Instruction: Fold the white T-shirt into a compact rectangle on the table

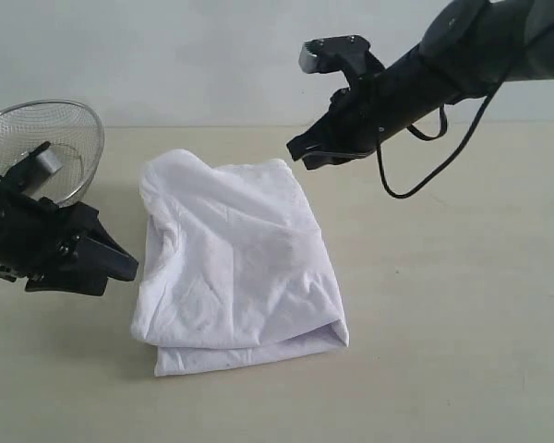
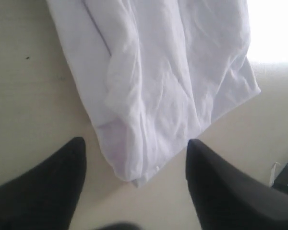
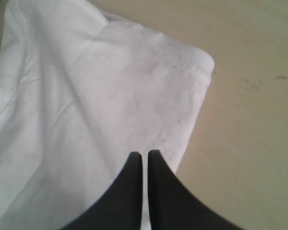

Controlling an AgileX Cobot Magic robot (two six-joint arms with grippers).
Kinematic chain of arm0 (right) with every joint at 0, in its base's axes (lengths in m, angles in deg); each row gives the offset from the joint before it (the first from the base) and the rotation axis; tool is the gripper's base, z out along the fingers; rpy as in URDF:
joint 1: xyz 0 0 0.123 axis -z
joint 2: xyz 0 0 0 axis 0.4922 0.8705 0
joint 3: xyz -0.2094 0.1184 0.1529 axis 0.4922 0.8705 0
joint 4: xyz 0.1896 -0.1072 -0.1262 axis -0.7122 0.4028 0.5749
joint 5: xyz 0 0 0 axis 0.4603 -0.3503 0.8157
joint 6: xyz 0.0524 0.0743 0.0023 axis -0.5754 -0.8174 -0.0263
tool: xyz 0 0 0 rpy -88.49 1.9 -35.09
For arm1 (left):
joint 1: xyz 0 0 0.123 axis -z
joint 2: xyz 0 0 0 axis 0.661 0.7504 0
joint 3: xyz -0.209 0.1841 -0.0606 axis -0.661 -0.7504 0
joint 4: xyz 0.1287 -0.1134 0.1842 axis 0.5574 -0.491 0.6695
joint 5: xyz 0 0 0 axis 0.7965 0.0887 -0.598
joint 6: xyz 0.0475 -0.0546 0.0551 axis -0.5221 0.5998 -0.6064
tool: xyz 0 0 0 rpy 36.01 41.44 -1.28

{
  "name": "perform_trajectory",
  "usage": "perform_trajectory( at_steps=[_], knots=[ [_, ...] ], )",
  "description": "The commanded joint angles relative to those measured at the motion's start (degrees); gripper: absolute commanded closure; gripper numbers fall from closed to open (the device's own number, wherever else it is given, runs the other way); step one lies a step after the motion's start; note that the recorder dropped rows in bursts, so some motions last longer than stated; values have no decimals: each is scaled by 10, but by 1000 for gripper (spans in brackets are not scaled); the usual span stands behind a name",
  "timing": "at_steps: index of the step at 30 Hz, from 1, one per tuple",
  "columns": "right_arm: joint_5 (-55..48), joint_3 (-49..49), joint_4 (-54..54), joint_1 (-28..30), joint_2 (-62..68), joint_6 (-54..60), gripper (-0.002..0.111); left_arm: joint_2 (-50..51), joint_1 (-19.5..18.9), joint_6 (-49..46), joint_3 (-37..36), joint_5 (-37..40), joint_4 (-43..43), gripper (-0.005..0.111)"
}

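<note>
No legible text (any view)

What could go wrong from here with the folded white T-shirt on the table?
On the white T-shirt, a lower layer sticks out at the near edge, so the loose fold may spread open.
The open left gripper sits close to the shirt's side edge and could snag it.
The wire-mesh basket stands just behind the left arm; pulling back might knock it.
</note>
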Motion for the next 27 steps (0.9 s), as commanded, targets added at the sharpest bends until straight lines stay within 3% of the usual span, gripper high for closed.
perform_trajectory(
  at_steps=[1, 11, 19, 27],
  knots=[
    [-58, -96, 6, 3, 70, -23, 109, -4, -1, 12, -3, 5, -5, 49],
    [-159, -280, 15, -3, 203, -75, 109, -3, -1, -21, -37, -7, -79, 49],
    [-173, -319, 22, -8, 255, -98, 109, 25, 0, -29, -53, -2, -90, 49],
    [-185, -319, 28, -8, 261, -100, 109, 58, 57, -29, -53, -26, -102, 51]
  ],
)
